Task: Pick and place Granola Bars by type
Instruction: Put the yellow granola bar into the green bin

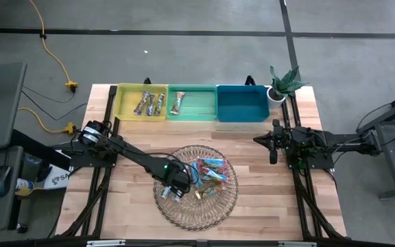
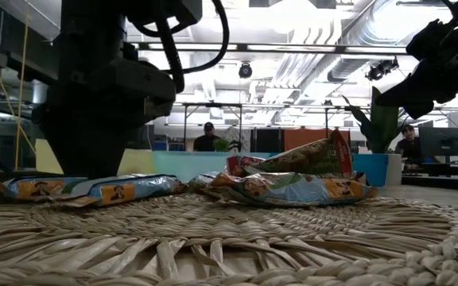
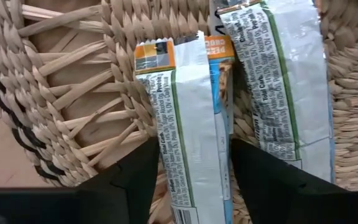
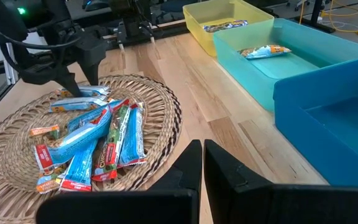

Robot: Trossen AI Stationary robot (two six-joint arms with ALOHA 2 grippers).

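Note:
A pile of granola bars [image 1: 211,173] lies in the round wicker tray [image 1: 196,214], with light blue-white and teal-pink wrappers [image 4: 98,143]. My left gripper [image 1: 172,189] is down in the tray's left part. It is open, with one finger on either side of a bar [image 3: 194,143] that lies flat with its silver-white back up and an orange end. A second bar [image 3: 278,81] lies alongside it. Three brown-silver bars [image 1: 149,104] rest in the yellow bin and one bar [image 1: 177,103] in the green bin. My right gripper [image 1: 258,139] is shut and waits near the table's right side. My left gripper [image 3: 194,186] comes from above, its fingers [image 3: 135,180] across the bar near its long edges [image 3: 166,149]. I cannot tell whether they touch it. The bar lies flat on the tray's weave [image 3: 55,93].
Three bins stand in a row at the far edge: yellow [image 1: 125,113], green [image 1: 197,113] and blue [image 1: 242,106]. A potted plant [image 1: 283,82] stands at the far right corner. Bare wood shows between the tray and the bins. People sit in the room behind [image 2: 207,137].

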